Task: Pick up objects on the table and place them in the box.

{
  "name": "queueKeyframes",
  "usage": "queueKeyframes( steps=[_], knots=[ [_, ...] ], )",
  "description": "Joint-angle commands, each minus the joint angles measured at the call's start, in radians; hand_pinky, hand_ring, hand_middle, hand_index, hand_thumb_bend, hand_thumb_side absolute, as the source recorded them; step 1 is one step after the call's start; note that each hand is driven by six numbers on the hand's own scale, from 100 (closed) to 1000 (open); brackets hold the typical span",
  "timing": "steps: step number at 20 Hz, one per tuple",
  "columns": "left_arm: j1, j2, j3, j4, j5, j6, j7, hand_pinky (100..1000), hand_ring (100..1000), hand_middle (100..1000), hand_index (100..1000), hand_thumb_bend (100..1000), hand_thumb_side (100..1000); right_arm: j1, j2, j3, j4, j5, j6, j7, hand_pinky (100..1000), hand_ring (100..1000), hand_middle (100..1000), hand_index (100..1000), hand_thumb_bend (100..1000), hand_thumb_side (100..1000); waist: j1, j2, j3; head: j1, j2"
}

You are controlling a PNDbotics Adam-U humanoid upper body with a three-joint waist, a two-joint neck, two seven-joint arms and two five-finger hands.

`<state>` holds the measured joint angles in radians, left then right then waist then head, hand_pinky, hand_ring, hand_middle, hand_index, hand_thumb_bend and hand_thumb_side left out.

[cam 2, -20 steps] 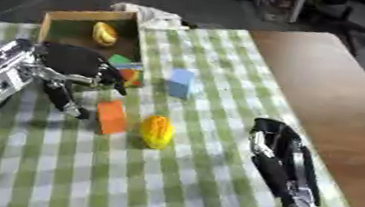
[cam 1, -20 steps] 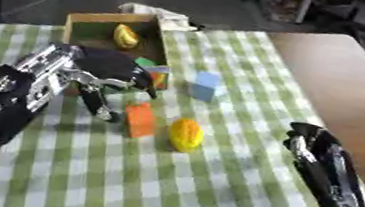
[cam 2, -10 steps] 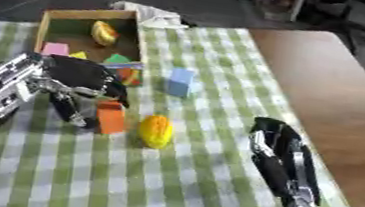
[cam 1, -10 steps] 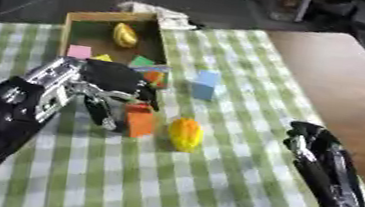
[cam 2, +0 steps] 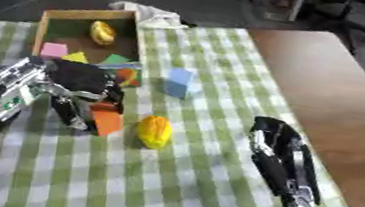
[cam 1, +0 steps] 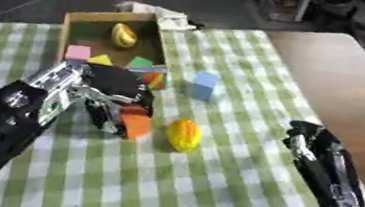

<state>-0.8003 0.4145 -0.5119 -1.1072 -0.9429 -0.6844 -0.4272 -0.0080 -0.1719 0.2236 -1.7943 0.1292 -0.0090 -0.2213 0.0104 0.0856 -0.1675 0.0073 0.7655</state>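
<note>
L hand curled round orange block on checked cloth, near box. R hand idle, fingers relaxed.

My two head cameras are looking obliquely down across the table, both sharing the checkered table and wooden box.
</note>
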Motion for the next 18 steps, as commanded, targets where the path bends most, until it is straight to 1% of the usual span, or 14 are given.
queueKeyframes(
  steps=[1,2,4,6,7,9,12,15,18],
  knots=[
    [-0.03,0.07,0.03,-0.073,0.068,-0.028,-0.072,635,496,460,640,284,100,-0.007,-0.007,-0.001,-0.011,-0.003,0.0,-0.003,643,586,573,692,100,537,0.0,-0.011,0.002,-0.003,0.004],
    [-0.038,0.091,0.035,-0.103,0.103,-0.008,-0.076,636,498,462,642,292,100,-0.007,-0.008,-0.001,-0.011,-0.003,-0.001,-0.004,643,586,573,692,100,537,0.001,-0.012,0.004,-0.004,0.004],
    [-0.057,0.137,0.056,-0.164,0.158,0.051,-0.085,644,501,478,651,327,100,-0.007,-0.008,-0.001,-0.01,-0.003,-0.001,-0.004,643,586,573,692,100,538,0.004,-0.013,0.007,-0.007,0.004],
    [-0.074,0.171,0.086,-0.193,0.176,0.119,-0.088,646,501,479,651,345,100,-0.006,-0.009,-0.001,-0.009,-0.003,-0.001,-0.003,643,586,573,692,100,538,0.005,-0.015,0.01,-0.009,0.004],
    [-0.081,0.181,0.108,-0.186,0.168,0.157,-0.083,651,502,482,654,375,100,-0.004,-0.009,-0.002,-0.008,-0.002,-0.001,-0.004,643,586,573,692,100,537,0.005,-0.016,0.011,-0.01,0.004],
    [-0.096,0.185,0.153,-0.144,0.11,0.226,-0.058,659,505,487,660,398,100,-0.004,-0.009,-0.003,-0.008,-0.002,-0.001,-0.006,643,586,573,692,100,537,0.004,-0.018,0.011,-0.012,0.004],
    [-0.117,0.159,0.221,-0.025,-0.007,0.307,0.01,652,510,492,667,393,100,-0.002,-0.009,-0.002,-0.008,-0.002,-0.001,-0.005,643,586,573,692,100,537,0.002,-0.019,0.012,-0.013,0.004],
    [-0.137,0.121,0.279,0.1,-0.117,0.364,0.09,646,517,501,679,367,100,-0.002,-0.008,-0.002,-0.008,-0.003,-0.001,-0.004,643,586,573,692,100,537,-0.001,-0.019,0.011,-0.014,0.004],
    [-0.15,0.087,0.323,0.193,-0.188,0.409,0.15,647,532,518,698,360,102,-0.001,-0.007,-0.002,-0.009,-0.005,0.0,-0.004,643,586,573,692,100,537,-0.004,-0.018,0.009,-0.013,0.004]
  ],
)
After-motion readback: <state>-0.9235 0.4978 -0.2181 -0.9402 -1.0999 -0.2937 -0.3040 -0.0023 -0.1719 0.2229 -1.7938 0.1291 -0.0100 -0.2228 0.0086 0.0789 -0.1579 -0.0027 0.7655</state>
